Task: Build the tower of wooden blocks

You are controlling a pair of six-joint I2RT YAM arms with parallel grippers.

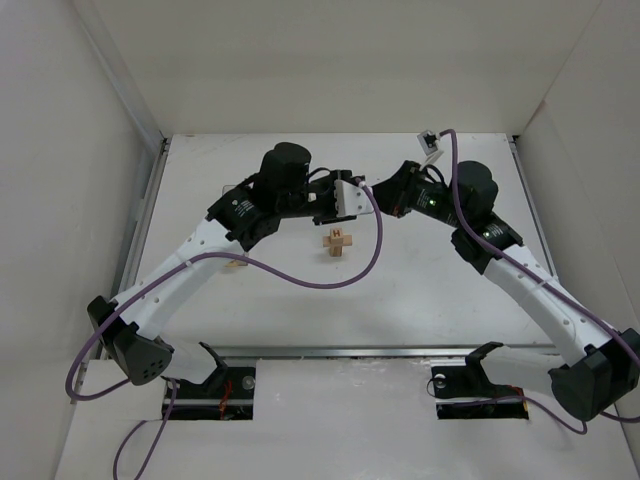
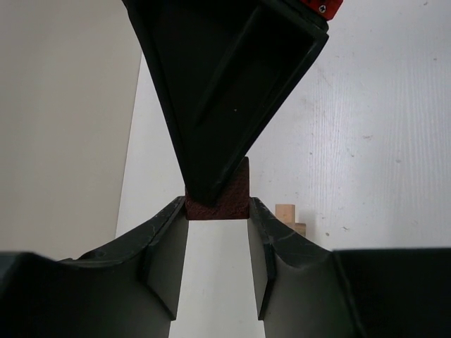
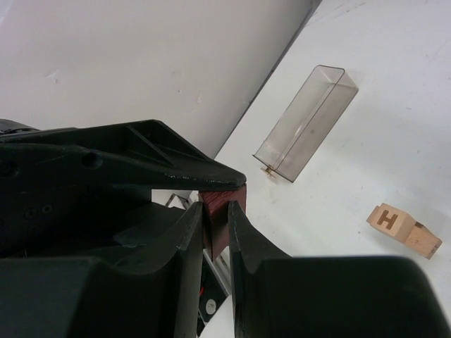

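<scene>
- Now the right tool (image 3: 217,220) is shut tight on the dark block (image 3: 229,196).
- The left tool (image 2: 217,215) pinches the same block with its tips.
- Both hang above the counter (image 1: 420,300).
- The wood block tower (image 1: 337,241) stands on the counter, near them, not touching.

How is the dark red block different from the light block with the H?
The dark reddish-brown block is much darker than the light-tan wooden block marked H. The tan block shows a letter; the dark one none. The dark block is pinched in the air by the left end effector and right end effector; the tan block sits in the small wooden stack on the white table, untouched. Both are small, flat-sided blocks.
</scene>
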